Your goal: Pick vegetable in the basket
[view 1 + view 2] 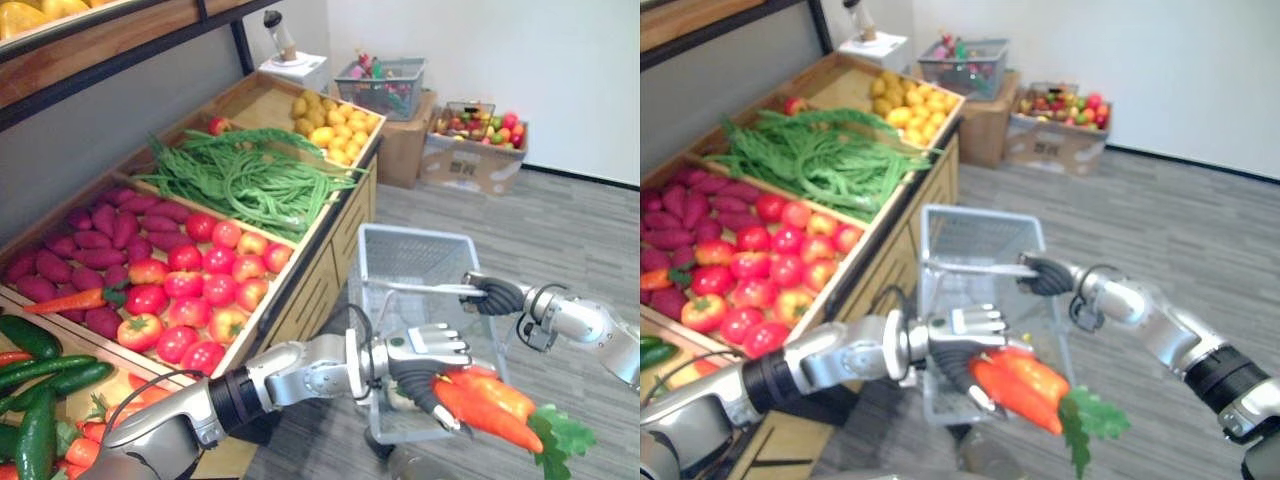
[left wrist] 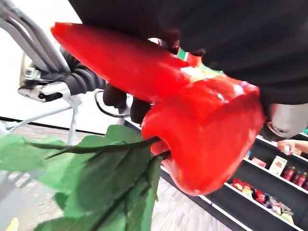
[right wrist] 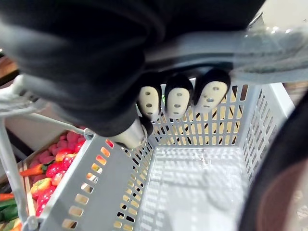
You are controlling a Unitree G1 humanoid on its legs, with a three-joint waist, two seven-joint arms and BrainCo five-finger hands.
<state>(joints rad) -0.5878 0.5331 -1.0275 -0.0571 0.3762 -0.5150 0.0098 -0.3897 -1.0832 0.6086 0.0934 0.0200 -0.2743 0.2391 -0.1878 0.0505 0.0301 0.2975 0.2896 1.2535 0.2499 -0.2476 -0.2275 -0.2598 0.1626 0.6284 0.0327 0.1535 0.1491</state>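
Two orange-red carrots [image 1: 485,405] sharing one tuft of green leaves, clasped side by side in the left hand [image 1: 425,365]. Fingers curled round them from above, leafy ends hanging to the near right. Held at the near right corner of one grey slotted basket [image 1: 400,250]; cannot tell whether over its opening or just outside the wall.

One wire handle [image 1: 420,288] across the basket, gripped by the right hand [image 1: 497,295], fingers wrapped tight round it.

Just left of the basket, one wooden produce stand [image 1: 330,250] with tomatoes [image 1: 200,280], green beans [image 1: 250,180] and lemons [image 1: 335,125] in separate bins. Far off by the wall, two cardboard boxes [image 1: 470,165].

Left arm stretched from near left across to the right, back of hand up. Right arm reaching in from the right, bent toward the handle.
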